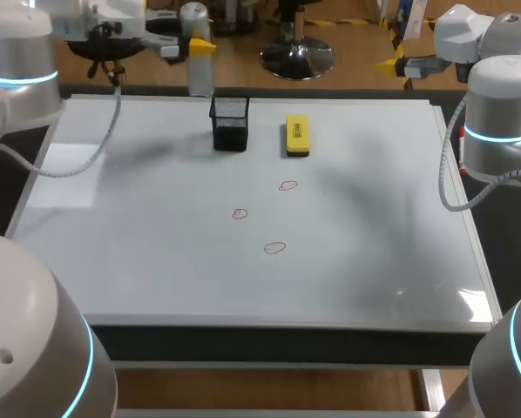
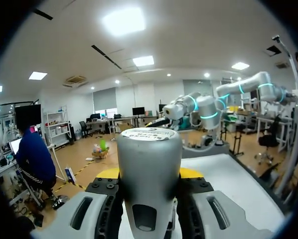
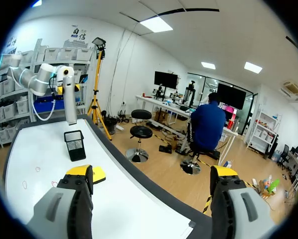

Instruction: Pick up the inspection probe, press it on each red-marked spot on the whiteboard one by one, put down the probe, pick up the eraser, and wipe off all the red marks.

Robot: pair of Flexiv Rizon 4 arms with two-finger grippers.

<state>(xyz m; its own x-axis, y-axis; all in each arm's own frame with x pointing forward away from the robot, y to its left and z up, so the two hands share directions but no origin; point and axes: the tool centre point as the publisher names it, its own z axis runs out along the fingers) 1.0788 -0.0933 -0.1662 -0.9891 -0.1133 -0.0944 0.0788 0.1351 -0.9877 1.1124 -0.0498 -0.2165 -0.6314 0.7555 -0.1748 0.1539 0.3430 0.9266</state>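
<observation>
My left gripper (image 1: 199,45) hangs above the whiteboard's far edge, shut on the inspection probe (image 1: 197,74), a grey cylinder that stands upright. In the left wrist view the probe (image 2: 149,169) fills the gap between the yellow-tipped fingers (image 2: 194,173). Three red marks (image 1: 287,185) (image 1: 240,213) (image 1: 275,248) lie in the middle of the whiteboard (image 1: 138,252). The yellow eraser (image 1: 297,135) lies near the far edge. My right gripper (image 1: 398,63) is beyond the far right corner, open and empty (image 3: 154,174). From there I see the eraser (image 3: 99,174) and the marks (image 3: 38,169).
A black mesh holder (image 1: 230,122) stands on the board just right of the probe and left of the eraser; the right wrist view shows the holder (image 3: 74,145) too. The board's raised frame (image 1: 287,324) runs along the near side.
</observation>
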